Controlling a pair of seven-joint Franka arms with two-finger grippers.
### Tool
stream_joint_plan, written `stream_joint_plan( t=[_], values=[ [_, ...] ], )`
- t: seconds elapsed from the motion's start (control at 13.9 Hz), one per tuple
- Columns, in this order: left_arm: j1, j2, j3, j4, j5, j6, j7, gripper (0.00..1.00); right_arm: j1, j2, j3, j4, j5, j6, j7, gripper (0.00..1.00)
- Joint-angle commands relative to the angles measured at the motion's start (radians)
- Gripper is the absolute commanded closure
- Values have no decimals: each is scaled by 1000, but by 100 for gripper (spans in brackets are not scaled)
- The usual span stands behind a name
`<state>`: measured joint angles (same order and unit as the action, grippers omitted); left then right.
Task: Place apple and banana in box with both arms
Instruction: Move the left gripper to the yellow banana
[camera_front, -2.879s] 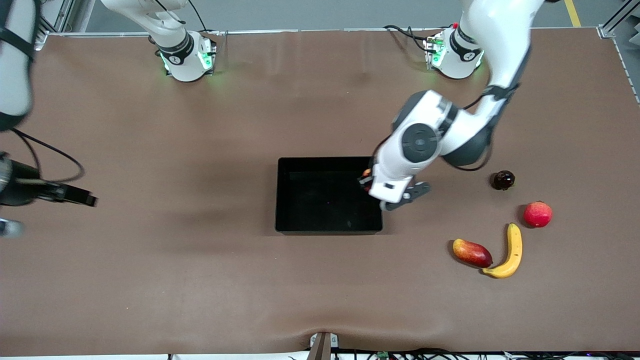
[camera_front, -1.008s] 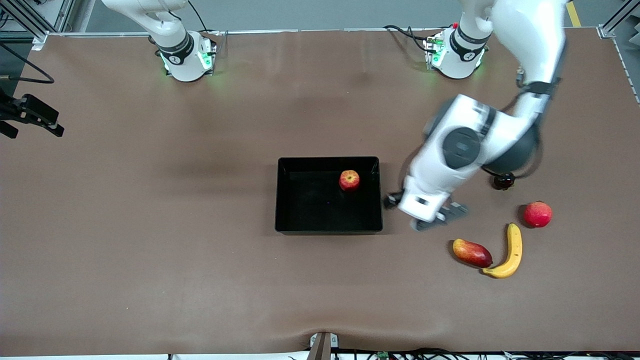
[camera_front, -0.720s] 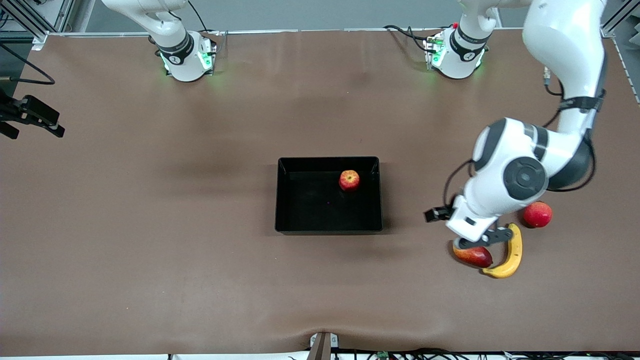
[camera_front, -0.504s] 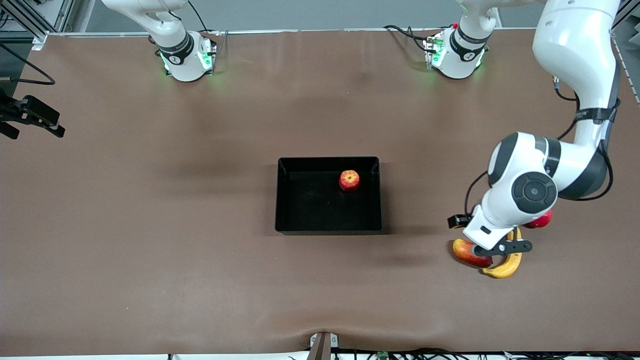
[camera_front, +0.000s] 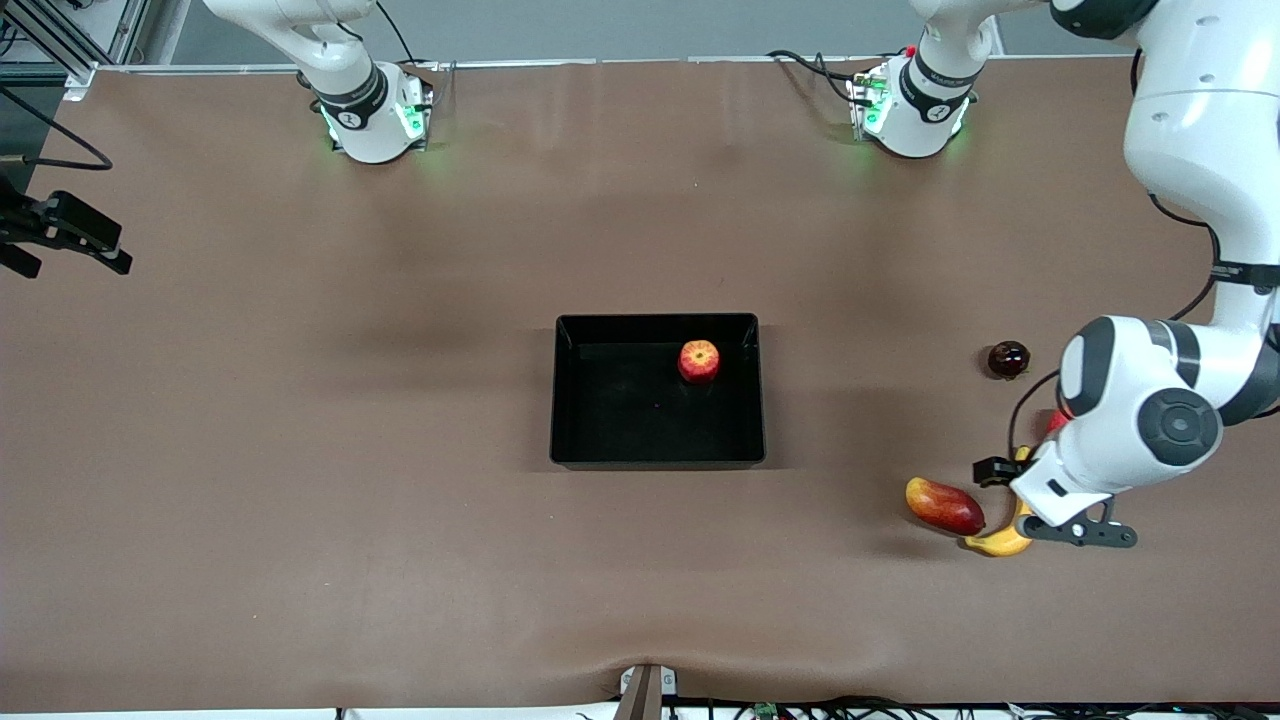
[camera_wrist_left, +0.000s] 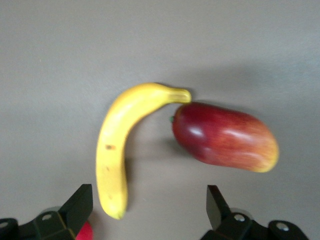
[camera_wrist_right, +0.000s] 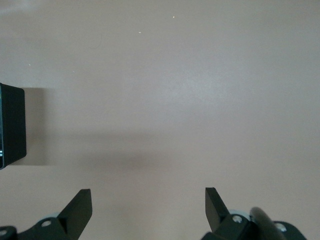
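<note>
**While the apple sits boxed, the banana waits under the left gripper**

With the apple (camera_front: 699, 360) already lying in the box (camera_front: 570, 450) near the wall toward the left arm's end, the banana (camera_wrist_left: 120, 145) is still left out on the table (camera_front: 400, 550). It lies toward the left arm's end, one tip touching or almost touching the oblong red-yellow fruit (camera_wrist_left: 225, 136).

The left gripper (camera_wrist_left: 150, 210) hangs over the banana with its fingers (camera_wrist_left: 80, 202) spread wide and empty. The banana looks light, smooth-skinned and fairly stiff; its curve suggests it could swivel if pinched near a tip, so the thicker middle, taken across its width, seems the safest hold and keeps the fingers off the neighbouring fruit.

From the front, the left arm covers most of the banana and nearly all of a red round fruit (camera_front: 1055, 422) beside it; a small dark fruit (camera_front: 1008, 359) lies farther from the camera. The right gripper (camera_wrist_right: 147, 210) waits over bare table beside the box, fingers wide apart and empty.
</note>
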<state>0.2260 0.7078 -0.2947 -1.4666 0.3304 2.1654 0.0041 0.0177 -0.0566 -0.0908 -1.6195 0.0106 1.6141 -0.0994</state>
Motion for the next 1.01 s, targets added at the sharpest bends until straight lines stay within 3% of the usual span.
stream_joint_plan(
  t=[0.0, 0.43, 0.72, 0.86, 0.94],
  values=[
    [15, 35, -6, 3, 19, 68, 112, 0, -2, 0, 2, 0, -17, -6, -8, 0],
    [21, 102, 55, 5, 38, 195, 273, 0, -2, 0, 2, 0, -17, -6, -6, 0],
    [21, 130, 66, 6, 67, 224, 280, 21, -2, 1, 2, 0, -17, -6, -6, 0],
    [21, 144, 71, 6, 65, 229, 280, 44, -2, 1, 2, 1, -17, -6, -7, 0],
    [21, 142, 72, 6, 65, 229, 278, 64, -2, 1, 2, 1, -17, -6, -6, 0]
  ],
)
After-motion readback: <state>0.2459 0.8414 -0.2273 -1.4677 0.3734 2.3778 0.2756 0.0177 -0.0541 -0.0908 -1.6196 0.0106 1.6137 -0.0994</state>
